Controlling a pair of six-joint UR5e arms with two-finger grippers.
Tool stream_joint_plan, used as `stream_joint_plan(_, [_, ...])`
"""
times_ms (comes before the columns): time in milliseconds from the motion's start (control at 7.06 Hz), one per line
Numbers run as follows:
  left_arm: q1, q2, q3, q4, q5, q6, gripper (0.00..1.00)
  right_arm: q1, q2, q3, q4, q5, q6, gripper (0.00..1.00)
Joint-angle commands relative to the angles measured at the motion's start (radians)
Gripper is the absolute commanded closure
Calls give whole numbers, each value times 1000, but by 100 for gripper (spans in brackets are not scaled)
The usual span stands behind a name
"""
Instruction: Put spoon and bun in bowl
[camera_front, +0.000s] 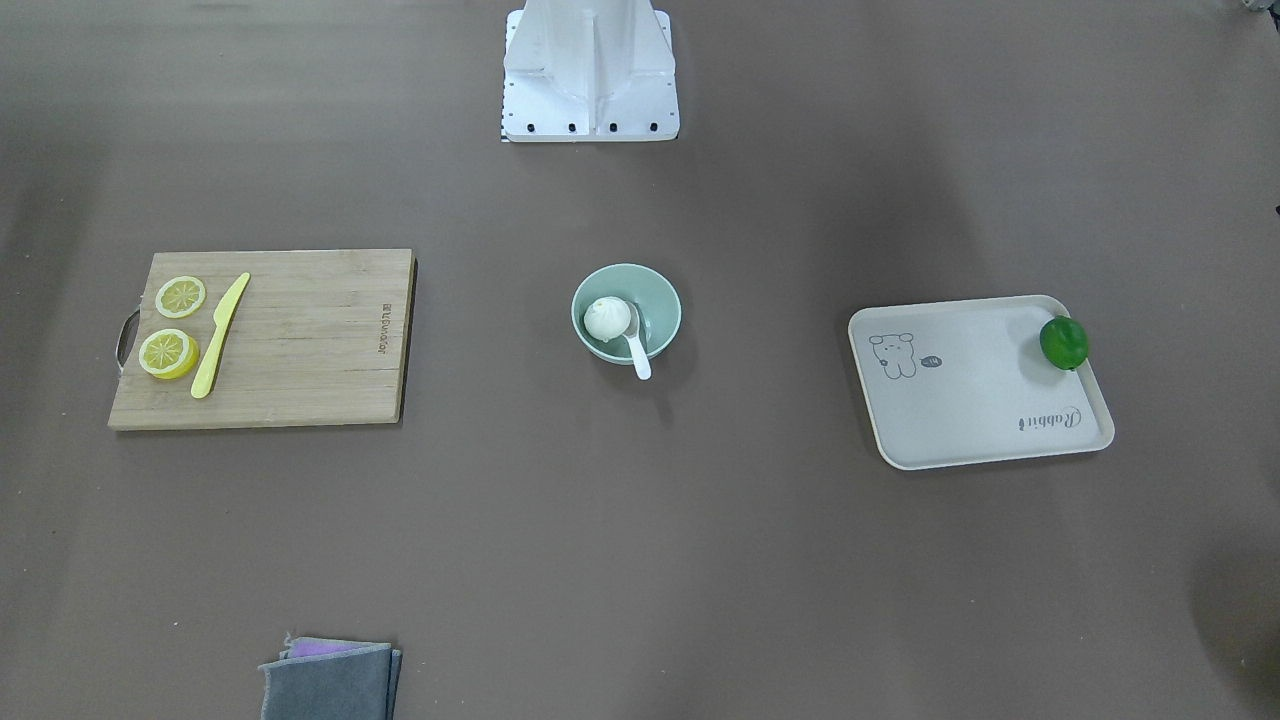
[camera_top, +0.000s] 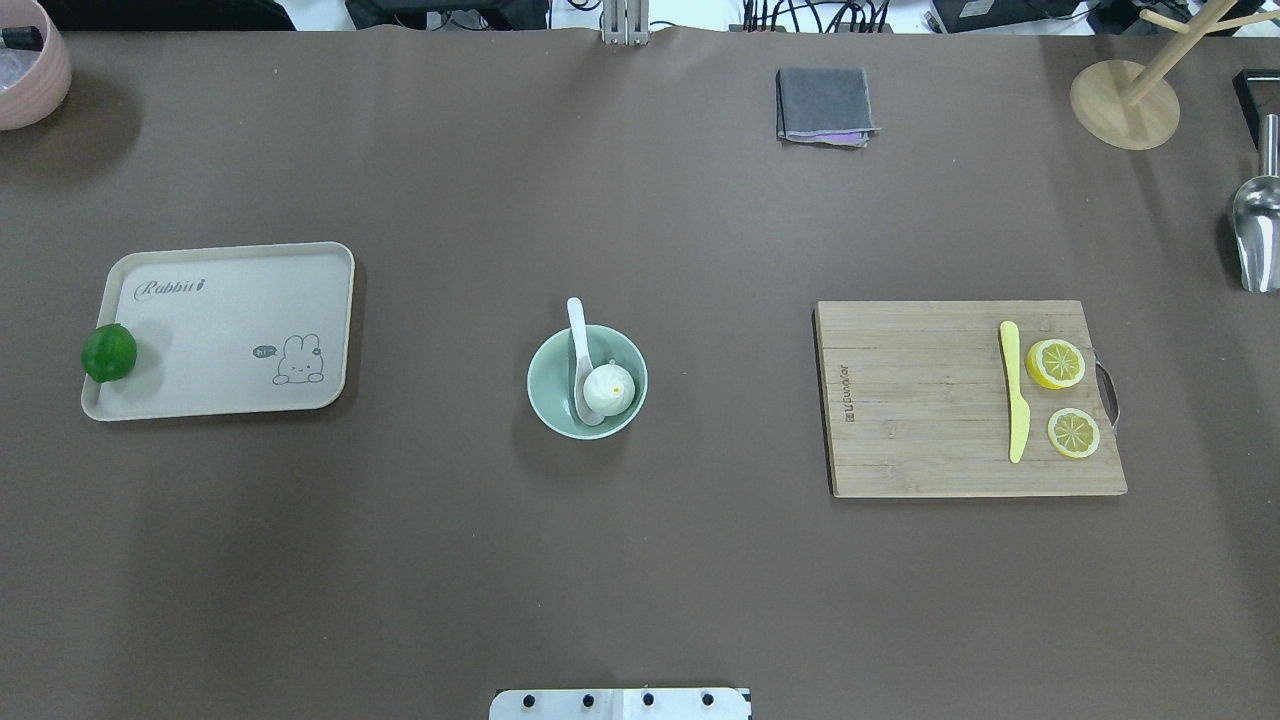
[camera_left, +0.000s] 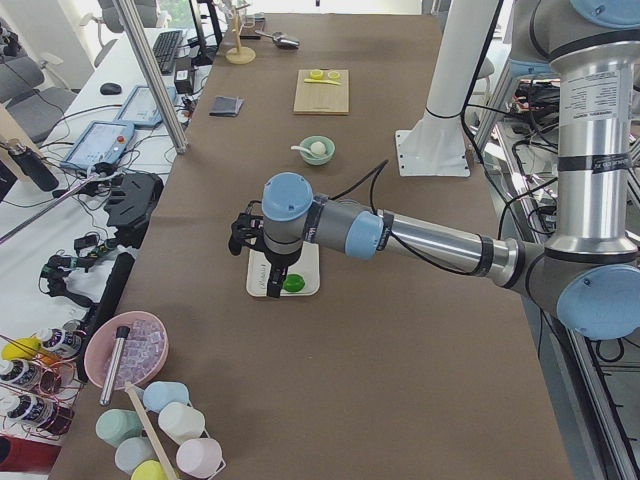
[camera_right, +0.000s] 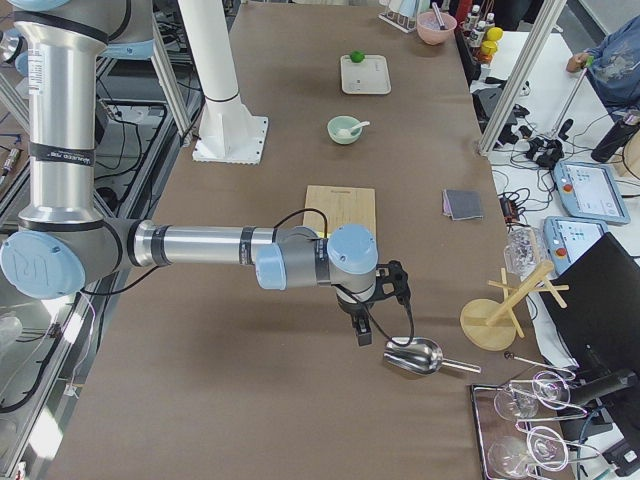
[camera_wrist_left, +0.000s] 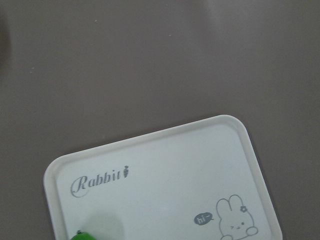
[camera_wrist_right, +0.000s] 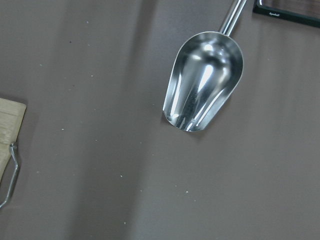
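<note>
Bun (camera_top: 609, 388) inside mint-green bowl (camera_top: 553, 408) at middle of table (camera_top: 640, 580), pleated top up. Touches scoop of white soup spoon (camera_top: 577, 340), also in bowl. Spoon's scoop end down at bowl's bottom beside bun, on side toward robot's left. Handle leaning on rim, poking out over table away from robot base.

Left tool (camera_left: 273, 283) above bunny-print tray (camera_top: 220, 330), well apart from bowl. Seen only from side camera: cannot tell whether spread or pinched. Green lime (camera_top: 108, 352) at tray's outer short edge, lying just inside rim.

Right tool (camera_right: 363, 333) above bare table beyond wooden cutting board (camera_top: 920, 400), near steel scoop (camera_wrist_right: 205, 80) lying on its back, hollow side up. Side view only here too: cannot tell whether spread or pinched.

On board: yellow plastic knife (camera_top: 1014, 390) lying flat, two lemon slices (camera_top: 1056, 363) just beside it, between knife and board's metal handle. Folded grey cloth (camera_top: 823, 105) near far edge of table, purple layer peeking out beneath.
</note>
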Motion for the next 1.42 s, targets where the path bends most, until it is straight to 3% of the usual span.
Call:
stream_joint_plan(0, [-8,57,13,-15,-8,5,2,15,2,-17,3,1,-23,0])
stream_joint_plan(142, [-6,66,27,-48,7,2,2,15,2,-14,7,4,-23,0])
stream_joint_plan(283, [-3,69,118,-56,2,2,2,15,-1,-17,10,4,-16,0])
stream_joint_plan(425, [-8,63,125,-55,-5,2,2,15,-2,-17,10,11,-8,0])
stream_joint_plan(850, [-9,72,67,-49,-8,2,2,15,-4,-27,12,17,-8,0])
stream_joint_plan(1274, [-11,75,70,-50,1,2,2,14,-2,-28,13,32,-6,0])
